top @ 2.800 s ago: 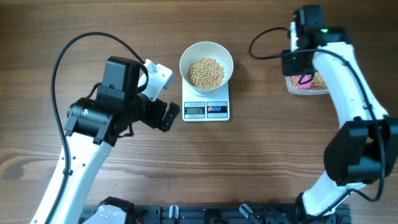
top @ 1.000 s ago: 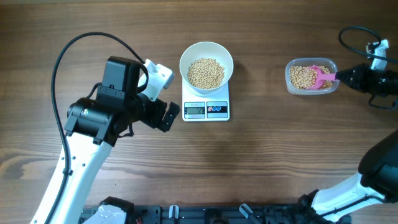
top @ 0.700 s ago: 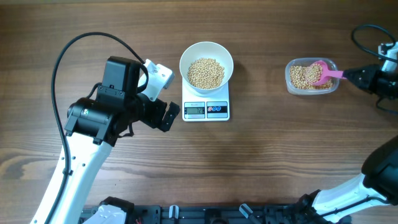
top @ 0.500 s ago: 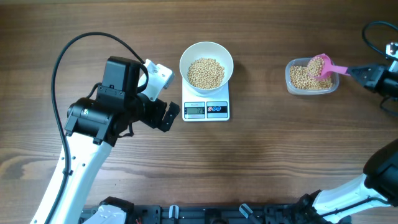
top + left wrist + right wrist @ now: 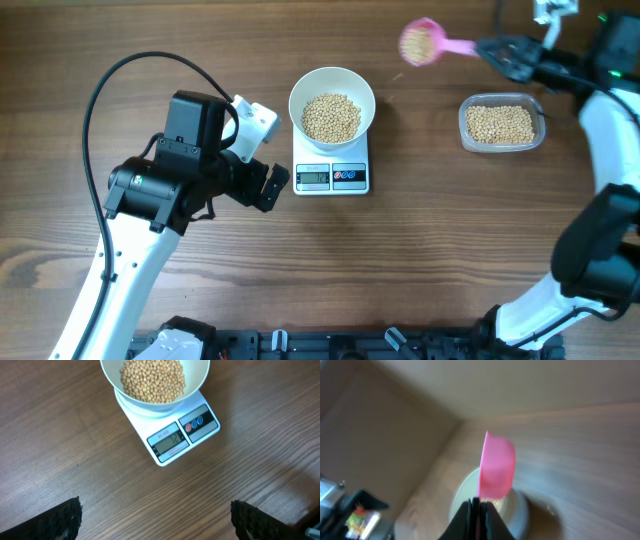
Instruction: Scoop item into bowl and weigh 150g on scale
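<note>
Wooden counter (image 5: 420, 260): right end effector (image 5: 487, 46) clamped on pink scoop (image 5: 420, 41), loaded, airborne between tub (image 5: 466, 124) and bowl (image 5: 352, 78) of beans (image 5: 331, 117) on scale (image 5: 331, 178); left end effector (image 5: 155, 520) spread, idle; advise level carry, slow tipping over bowl centre.

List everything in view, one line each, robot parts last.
table: one, brown wood, under everything
scale: one, white, mid-table
bowl: one, white, on the scale
tub: one, clear, right of the scale, apart from it
scoop: one, pink, raised between bowl and tub
beans: many, tan, in bowl, tub and scoop
left gripper: one, black, open, empty, beside the scale
right gripper: one, black, shut on the scoop's handle
</note>
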